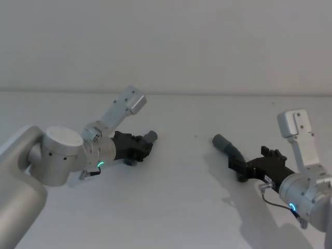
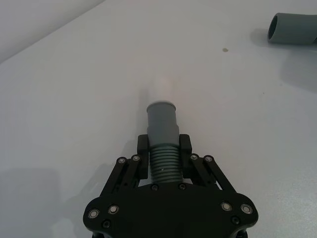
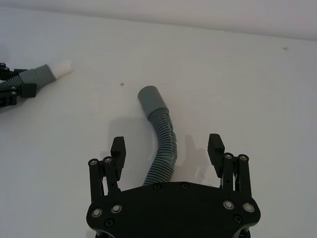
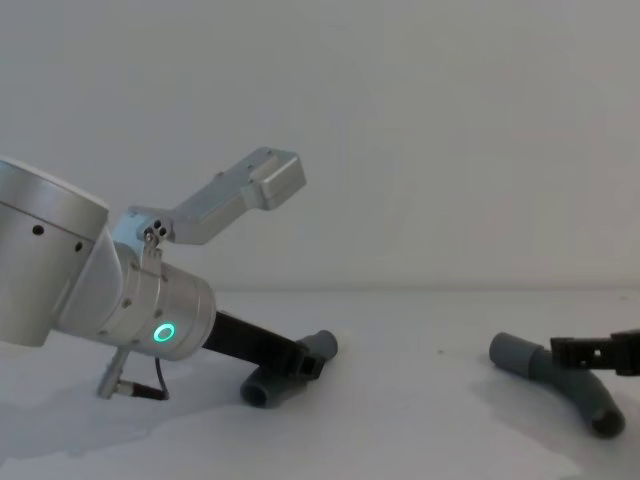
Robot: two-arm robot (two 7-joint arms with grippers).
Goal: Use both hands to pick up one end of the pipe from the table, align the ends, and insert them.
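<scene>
pipe piece (image 2: 163, 124) clamped in low left tool (image 2: 164, 145), right tool (image 3: 167, 147) low, wide open astride other piece (image 3: 157, 116)

The dark-grey ribbed left hose piece (image 2: 163, 166) is clamped by its ribbed body in the black two-fingered left gripper (image 2: 163, 145), its smooth grey cuff (image 2: 162, 121) and short white spigot (image 2: 163, 89) pointing out over the matte white table (image 1: 176, 207). The curved right hose piece (image 3: 162, 144) lies flat on the table. The black right gripper (image 3: 167, 145) straddles its ribs with fingers spread wide, not touching.
</scene>
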